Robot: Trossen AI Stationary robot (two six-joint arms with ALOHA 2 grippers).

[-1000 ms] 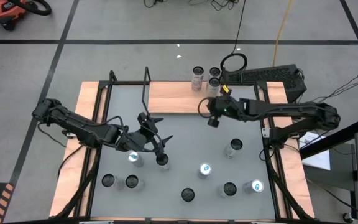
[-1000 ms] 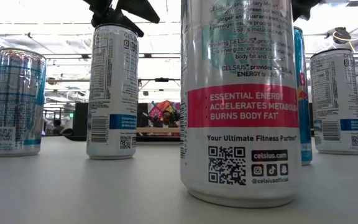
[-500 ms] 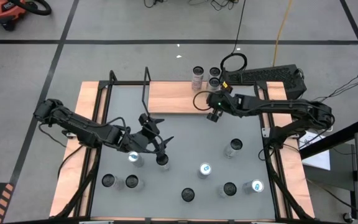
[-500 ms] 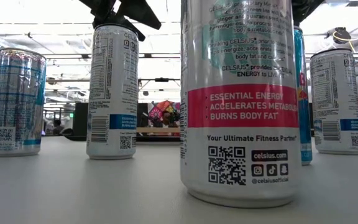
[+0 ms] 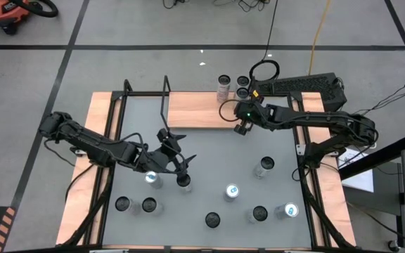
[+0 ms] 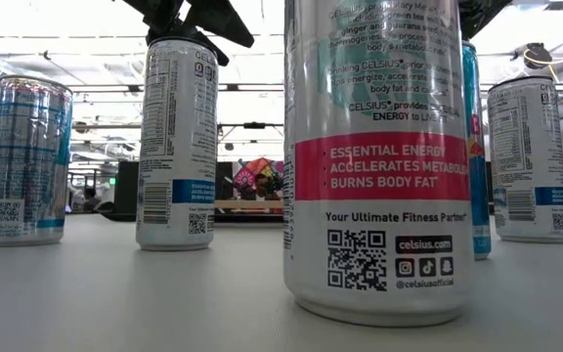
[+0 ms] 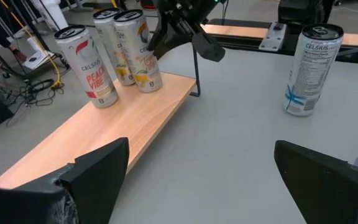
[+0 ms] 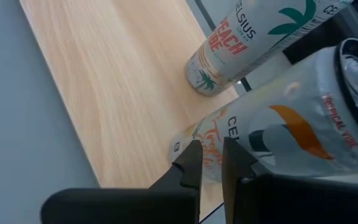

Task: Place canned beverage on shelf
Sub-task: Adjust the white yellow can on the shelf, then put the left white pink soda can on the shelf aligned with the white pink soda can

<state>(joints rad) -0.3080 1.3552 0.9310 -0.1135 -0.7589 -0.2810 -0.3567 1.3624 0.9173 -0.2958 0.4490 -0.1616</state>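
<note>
Note first the left gripper (image 5: 171,151), spread wide and empty above a table can (image 5: 152,179), its position unchanged over the last second. Further right, the right gripper (image 5: 242,128) has shut on nothing and drawn toward the three cans (image 7: 115,53) standing upright on the shelf (image 5: 195,109), so judge that placement complete. Labels read "CELSIUS", "PEACH VIBE" and "ESSENTIAL ENERGY".

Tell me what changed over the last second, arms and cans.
The right gripper shut empty and moved back toward the shelf, ending beside the three cans standing on it. The left gripper stayed open above the cans on the table, holding nothing. No can moved.
</note>
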